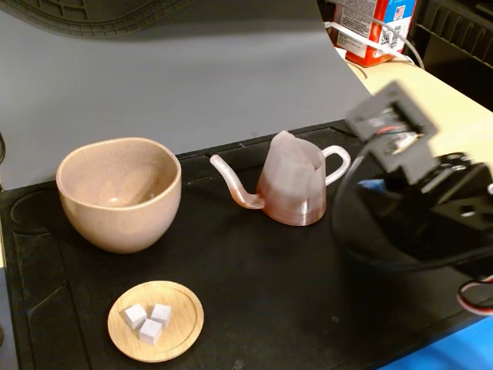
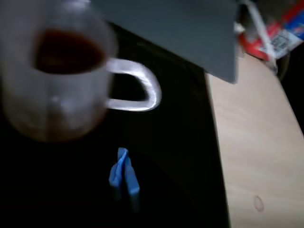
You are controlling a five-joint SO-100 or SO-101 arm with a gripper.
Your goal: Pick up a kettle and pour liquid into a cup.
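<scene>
The kettle [image 1: 293, 189] stands upright in the middle of the black mat, its spout toward the cup [image 1: 119, 193] at the left in the fixed view. The cup looks empty. In the wrist view the kettle [image 2: 52, 95] is seen from above at the upper left, with reddish-brown liquid [image 2: 66, 52] inside and its loop handle [image 2: 147, 85] pointing right. My gripper [image 2: 121, 156] shows as two blue-tipped fingers that meet, below the handle and apart from it. In the fixed view the gripper [image 1: 375, 187] is right of the kettle, blurred, holding nothing.
A small wooden dish [image 1: 181, 324] with three white cubes [image 1: 148, 320] lies in front of the cup. A grey backdrop [image 1: 192, 77] stands behind the black mat [image 1: 254, 270]. A red carton [image 1: 377, 27] stands on the wooden table [image 1: 454, 108] at the back right.
</scene>
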